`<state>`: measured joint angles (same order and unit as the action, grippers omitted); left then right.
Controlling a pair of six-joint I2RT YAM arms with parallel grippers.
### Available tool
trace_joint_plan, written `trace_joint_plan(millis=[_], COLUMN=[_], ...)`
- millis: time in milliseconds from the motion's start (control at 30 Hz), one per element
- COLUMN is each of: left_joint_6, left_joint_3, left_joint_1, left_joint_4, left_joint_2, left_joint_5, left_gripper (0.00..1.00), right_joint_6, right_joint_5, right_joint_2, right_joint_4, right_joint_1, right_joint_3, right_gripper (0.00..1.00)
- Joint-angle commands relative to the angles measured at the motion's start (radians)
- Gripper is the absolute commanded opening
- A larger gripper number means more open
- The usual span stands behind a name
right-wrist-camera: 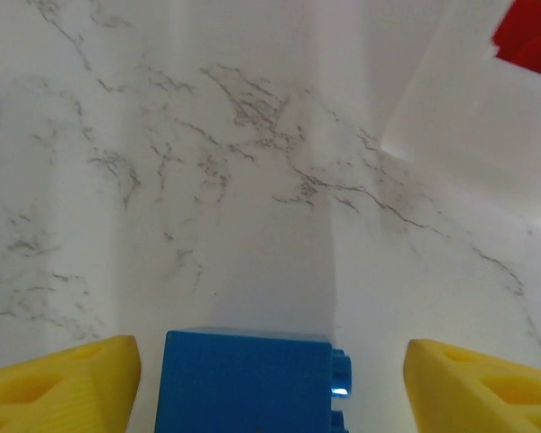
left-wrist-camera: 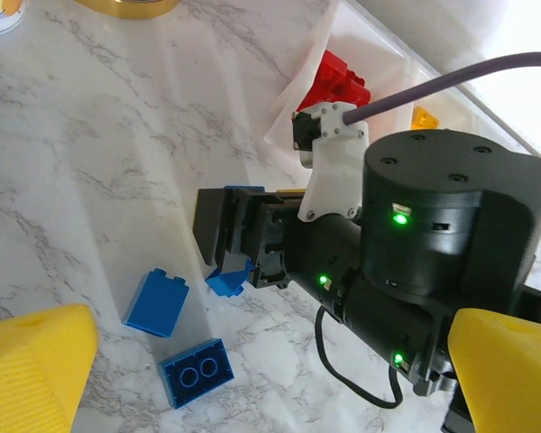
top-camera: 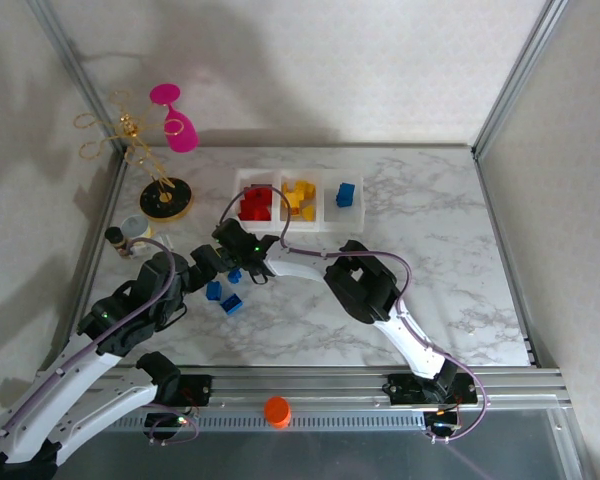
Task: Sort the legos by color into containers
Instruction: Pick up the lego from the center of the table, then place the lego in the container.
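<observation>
**R end effector astride blue brick, no grip**

Marble bench [top-camera: 450, 250]. At far centre, containers [top-camera: 325, 224], 3 joined bins in a row: red legos [top-camera: 255, 203] in L bin, yellow legos [top-camera: 300, 197] in mid bin, single blue lego [top-camera: 345, 194] in R bin. Reaching across from R side, right end effector [right-wrist-camera: 270, 388]: released, fingers either side of a blue brick [right-wrist-camera: 243, 370] on bench, gap on both sides. Just beside it, left end effector [left-wrist-camera: 270, 379]: released, spread wide, nothing btwn fingers. Near both, loose on bench: tall blue lego [left-wrist-camera: 156, 302] and flat blue lego [left-wrist-camera: 197, 373], hollow underside up.
</observation>
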<state>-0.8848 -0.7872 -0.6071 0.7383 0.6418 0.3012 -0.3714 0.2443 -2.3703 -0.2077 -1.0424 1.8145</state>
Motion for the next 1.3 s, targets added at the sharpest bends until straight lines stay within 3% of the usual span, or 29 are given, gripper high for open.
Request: trace_joint_plan(millis=[0, 267, 500, 833, 1033, 1267], left_joint_6=[-0.009, -0.005, 0.000, 0.027, 0.050, 0.080], left_joint_3=[0.011, 0.011, 0.004, -0.028, -0.029, -0.026], left_joint_1=[0.005, 0.005, 0.004, 0.004, -0.003, -0.014], left_joint_4=[0.014, 0.004, -0.005, -0.061, -0.158, -0.291], left_joint_2=[-0.007, -0.002, 0.001, 0.050, 0.126, 0.258], left_joint_5=[0.027, 0.021, 0.000, -0.067, -0.136, -0.199], left_gripper=[1.00, 1.00, 1.00, 1.00, 1.00, 1.00], right_joint_6=[0.030, 0.033, 0.031, -0.033, -0.057, -0.036], right_joint_5=[0.033, 0.038, 0.039, 0.082, 0.119, 0.156], right_joint_2=[-0.045, -0.007, 0.130, 0.411, 0.571, 0.618], right_joint_4=[-0.050, -0.032, 0.034, 0.050, 0.022, -0.002], right_joint_1=[-0.004, -0.005, -0.004, 0.061, 0.177, 0.356], right_joint_3=[0.072, 0.044, -0.077, -0.298, -0.424, -0.468], right_gripper=[0.71, 0.52, 0.38, 0.36, 0.36, 0.36])
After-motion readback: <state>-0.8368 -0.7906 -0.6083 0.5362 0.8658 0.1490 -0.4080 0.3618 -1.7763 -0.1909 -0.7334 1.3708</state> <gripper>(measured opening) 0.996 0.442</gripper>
